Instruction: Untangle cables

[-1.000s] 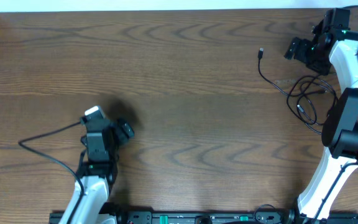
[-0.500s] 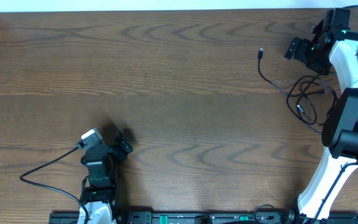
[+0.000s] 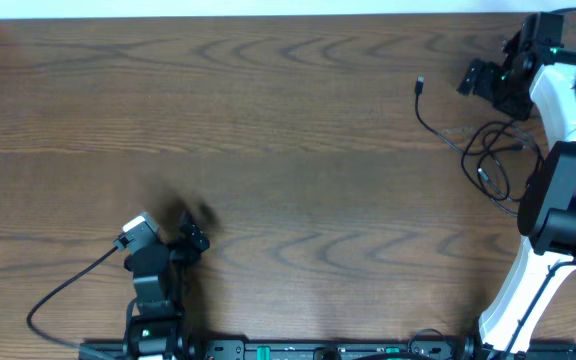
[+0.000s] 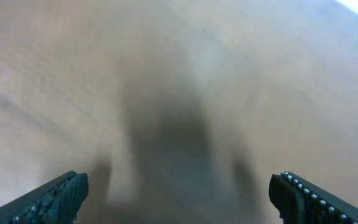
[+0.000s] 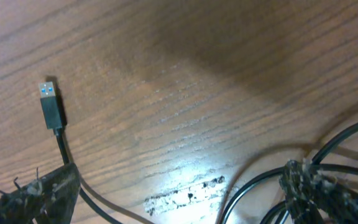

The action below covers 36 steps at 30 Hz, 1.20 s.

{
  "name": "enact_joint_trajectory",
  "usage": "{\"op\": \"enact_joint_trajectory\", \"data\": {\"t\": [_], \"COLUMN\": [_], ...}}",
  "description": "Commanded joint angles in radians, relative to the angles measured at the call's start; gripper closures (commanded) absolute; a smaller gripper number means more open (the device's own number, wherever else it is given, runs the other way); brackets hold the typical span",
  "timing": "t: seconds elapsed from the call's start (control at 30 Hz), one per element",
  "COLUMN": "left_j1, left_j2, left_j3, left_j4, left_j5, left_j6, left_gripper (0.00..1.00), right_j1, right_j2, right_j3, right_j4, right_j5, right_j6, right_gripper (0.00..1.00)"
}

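Overhead showed my right gripper [image 3: 478,80], jaws apart, near the plug [image 3: 420,84] of the black cable [image 5: 61,146], probably placed to take it, while my left gripper [image 3: 190,236], also apart, hung far from that plug.

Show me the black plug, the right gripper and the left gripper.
black plug [image 5: 50,106], right wrist view, middle of its body
right gripper [image 5: 176,190], right wrist view, midway between fingertips
left gripper [image 4: 180,198], left wrist view, midway between fingertips

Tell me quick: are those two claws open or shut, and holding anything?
Left gripper: open, empty, over the table.
Right gripper: open, holding nothing, over the black cable.
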Motion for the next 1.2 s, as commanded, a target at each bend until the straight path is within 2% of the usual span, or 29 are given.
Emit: {"op": "enact_joint_trajectory", "data": {"t": [0.0,0.4,0.67,1.17], "left_j1": [-0.017,-0.092,-0.092,-0.092], "left_j2": [-0.123,-0.473,-0.464,-0.457], "left_j3": [-0.012,-0.012,-0.011,-0.011], "left_j4": [-0.055,-0.056,-0.057,-0.057], "left_j5": [-0.005,-0.015,0.055,0.057], "left_j6": [0.074,0.287,0.284,0.285], "left_gripper": [0.02,0.02,0.02,0.02], "right_j1": [0.003,0.003,0.003,0.003], "right_j2": [-0.027,-0.027,-0.027,-0.027], "right_j3": [0.017,0.017,0.018,0.017], "right_j4": [-0.001,0.0,-0.001,-0.001], "right_j5": [-0.006,-0.006,-0.006,-0.006], "right_j6": [0.006,0.006,0.006,0.006], "right_gripper": [0.01,0.01,0.01,0.01]}}
